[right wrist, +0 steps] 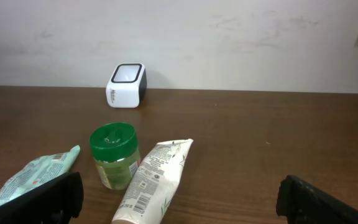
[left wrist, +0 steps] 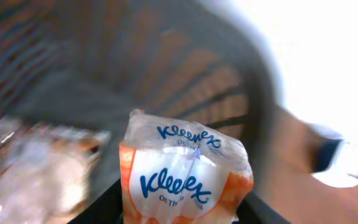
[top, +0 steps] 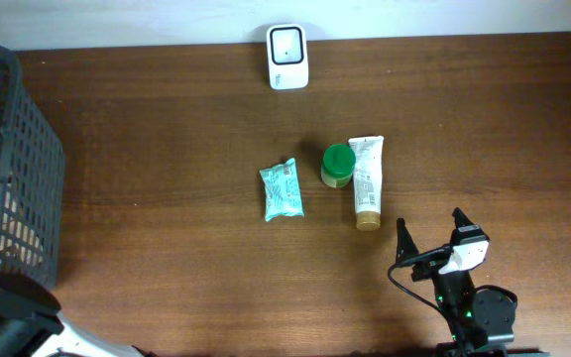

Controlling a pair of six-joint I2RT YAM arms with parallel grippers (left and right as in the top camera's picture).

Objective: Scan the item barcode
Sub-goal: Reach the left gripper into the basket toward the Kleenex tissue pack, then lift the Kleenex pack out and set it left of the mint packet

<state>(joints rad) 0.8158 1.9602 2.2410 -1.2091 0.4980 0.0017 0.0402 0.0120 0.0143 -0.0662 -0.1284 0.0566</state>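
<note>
The Kleenex pack [left wrist: 185, 177] is sitting clamped in the left claw [left wrist: 182, 210] far left of the scanner [top: 287, 57], seemingly not yet scanned, while the right claw [top: 429, 220] is hanging wide open.

Basket [top: 28, 149]: you'll find it at the table's left edge.
Kleenex pack [left wrist: 185, 174]: the basket's wall stands behind it, with loose packets [left wrist: 36, 162] to its left.
Barcode scanner [top: 287, 57]: middle of the table's far edge.
Wipes pack [top: 282, 190]: mid-table, left of the jar.
Jar [top: 337, 166]: upright, between wipes pack and tube.
Tube [top: 367, 180]: lying just right of the jar, cap toward your near edge.
</note>
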